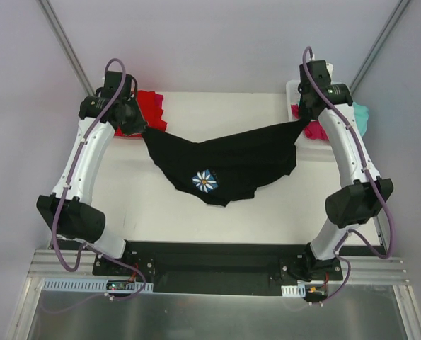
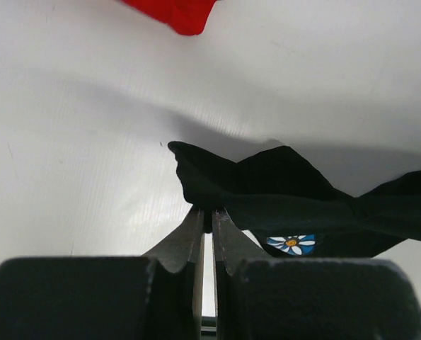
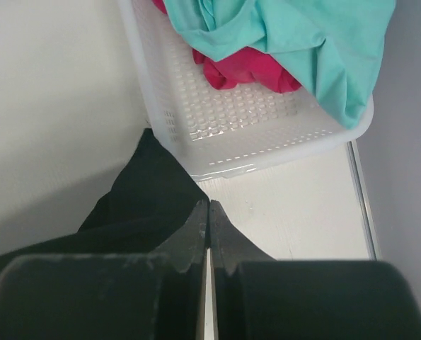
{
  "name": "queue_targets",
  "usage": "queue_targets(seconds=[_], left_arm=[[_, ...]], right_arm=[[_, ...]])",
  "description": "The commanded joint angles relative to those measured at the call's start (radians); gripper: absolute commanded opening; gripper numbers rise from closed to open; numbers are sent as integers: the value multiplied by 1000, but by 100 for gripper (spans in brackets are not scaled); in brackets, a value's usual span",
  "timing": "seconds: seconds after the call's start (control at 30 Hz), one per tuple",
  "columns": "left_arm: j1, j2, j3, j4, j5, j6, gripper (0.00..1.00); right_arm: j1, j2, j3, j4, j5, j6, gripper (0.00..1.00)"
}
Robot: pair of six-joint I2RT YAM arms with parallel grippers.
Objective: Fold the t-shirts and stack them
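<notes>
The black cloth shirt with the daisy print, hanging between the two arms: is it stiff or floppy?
Probably very floppy: the black cloth shirt sags in a deep curve between the left gripper and the right gripper. Likely light, since two fingertip pinches hold it up.

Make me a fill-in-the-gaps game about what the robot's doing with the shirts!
The left hand and right hand hold up a daisy t-shirt coloured ____.
The teal t-shirt and pink t-shirt lie in a white ____.
The far-left t-shirt is ____.
Missing words: black, basket, red.
</notes>
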Motion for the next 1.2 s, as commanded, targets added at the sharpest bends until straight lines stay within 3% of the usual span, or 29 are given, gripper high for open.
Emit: queue_targets(seconds=[0.0,0.17,0.47,0.63,0.93,1.03,1.17], left_arm=[[28,83,160,5,12,53,0],[50,160,292,3,21,68,0],[102,223,476,-11,50,90,0],[116,192,507,-12,52,84,0],[116,-45,379,21,127,91,0],[116,-157,325,45,137,91,0],[114,-255,375,13,170,94,0]], right_arm=[[-6,52,247,-85,-37,-57,1],[-17,88,347,-82,-46,-87,1],[-21,-7,202,77,-46,-102,1],[-21,-80,195,121,-34,-117,1],[34,-273,62,95,-103,-116,1],[114,-371,10,76,-60,-137,1],[212,-454,56,-4,-17,-139,1]])
